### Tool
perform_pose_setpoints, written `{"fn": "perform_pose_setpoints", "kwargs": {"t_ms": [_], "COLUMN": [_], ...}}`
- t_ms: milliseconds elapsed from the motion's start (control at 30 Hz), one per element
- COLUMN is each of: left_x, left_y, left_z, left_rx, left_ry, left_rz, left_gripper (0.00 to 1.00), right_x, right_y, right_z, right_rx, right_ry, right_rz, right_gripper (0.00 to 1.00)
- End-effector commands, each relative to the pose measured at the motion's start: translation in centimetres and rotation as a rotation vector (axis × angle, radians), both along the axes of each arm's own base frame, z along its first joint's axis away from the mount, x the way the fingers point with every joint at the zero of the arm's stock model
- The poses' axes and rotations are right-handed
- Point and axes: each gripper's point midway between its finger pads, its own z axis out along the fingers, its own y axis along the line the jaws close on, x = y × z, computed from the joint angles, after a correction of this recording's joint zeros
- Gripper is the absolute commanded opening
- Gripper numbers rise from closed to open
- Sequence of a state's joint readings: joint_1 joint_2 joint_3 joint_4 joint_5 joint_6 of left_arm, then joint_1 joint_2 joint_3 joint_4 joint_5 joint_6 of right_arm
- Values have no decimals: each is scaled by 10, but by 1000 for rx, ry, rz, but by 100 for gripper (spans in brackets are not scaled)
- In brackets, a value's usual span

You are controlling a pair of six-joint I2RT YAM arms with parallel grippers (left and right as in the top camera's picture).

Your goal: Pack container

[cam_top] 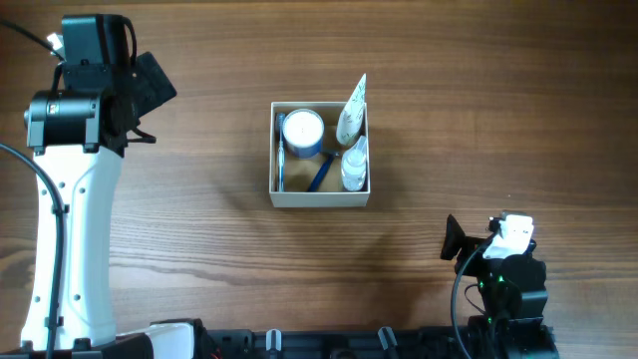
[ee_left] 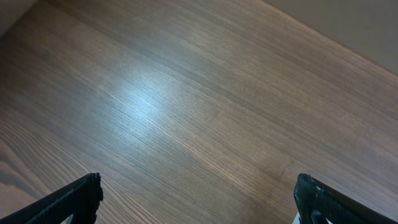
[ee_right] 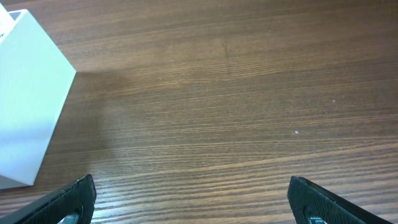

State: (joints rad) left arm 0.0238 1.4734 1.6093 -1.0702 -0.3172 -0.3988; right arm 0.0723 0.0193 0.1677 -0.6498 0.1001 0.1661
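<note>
Centrally we see the container: square, with thin smooth white walls and a brown cardboard floor, on the wood-grained table. Our left gripper gapes empty, well apart from it; our right gripper, likewise spread, sits nearer its corner.

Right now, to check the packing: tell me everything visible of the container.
The container is a square, deep box with thin white walls and a brown cardboard floor, sitting flat on the table. Inside are a white-lidded jar, a blue-handled tool, a clear bottle and a white tube leaning over its rim.
</note>
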Motion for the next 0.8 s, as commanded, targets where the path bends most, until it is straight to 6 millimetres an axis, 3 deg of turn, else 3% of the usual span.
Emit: {"fn": "perform_pose_setpoints", "kwargs": {"t_ms": [0, 600, 767], "left_x": [1, -2, -32], "left_y": [3, -1, -7], "left_z": [3, 8, 24], "left_rx": [8, 9, 40], "left_ry": [-9, -22, -67], "left_rz": [9, -1, -13], "left_gripper": [100, 100, 100], "right_x": [1, 1, 1], "right_y": [5, 5, 5], "right_z": [3, 3, 3], "right_rx": [6, 6, 6], "right_ry": [-15, -15, -15], "right_rz": [27, 26, 27], "right_gripper": [100, 100, 100]}}
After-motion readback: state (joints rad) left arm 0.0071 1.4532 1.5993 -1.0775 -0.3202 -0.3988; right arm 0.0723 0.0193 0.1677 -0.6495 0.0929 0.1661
